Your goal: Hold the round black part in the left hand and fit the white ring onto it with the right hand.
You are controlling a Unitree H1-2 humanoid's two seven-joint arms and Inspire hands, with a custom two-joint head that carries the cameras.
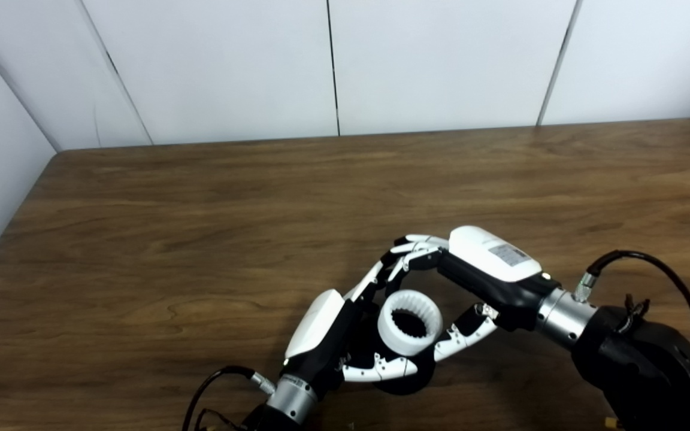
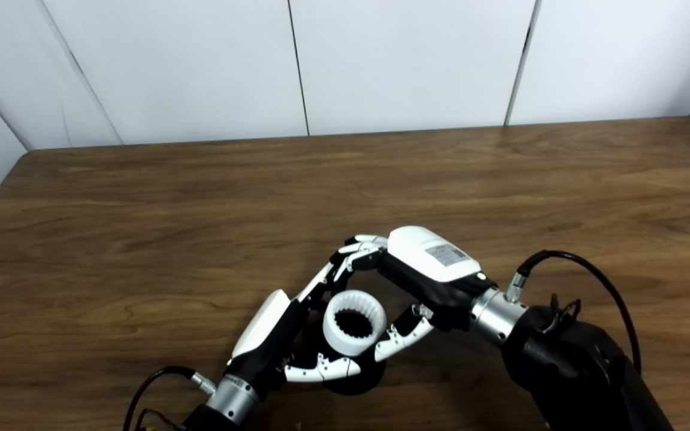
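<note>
bright even overhead light | soft sheen on table (image 1: 201, 197) | soft shadows | slightly soft focus

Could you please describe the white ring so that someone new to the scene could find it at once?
On the brown table, near its front edge, the left hand and right hand meet. Between them sits the white ring atop the round black part, the only toothed white hoop there.

Both arms come in from the near edge and meet near the middle. The left hand (image 1: 327, 335) is mostly open beside the round black part, thumb (white, jointed) wrapped across the near side. The right hand (image 1: 471, 269) arches over from the right, fingers (image 1: 417, 248) bent down at the far side, thumb on the near right.
</note>
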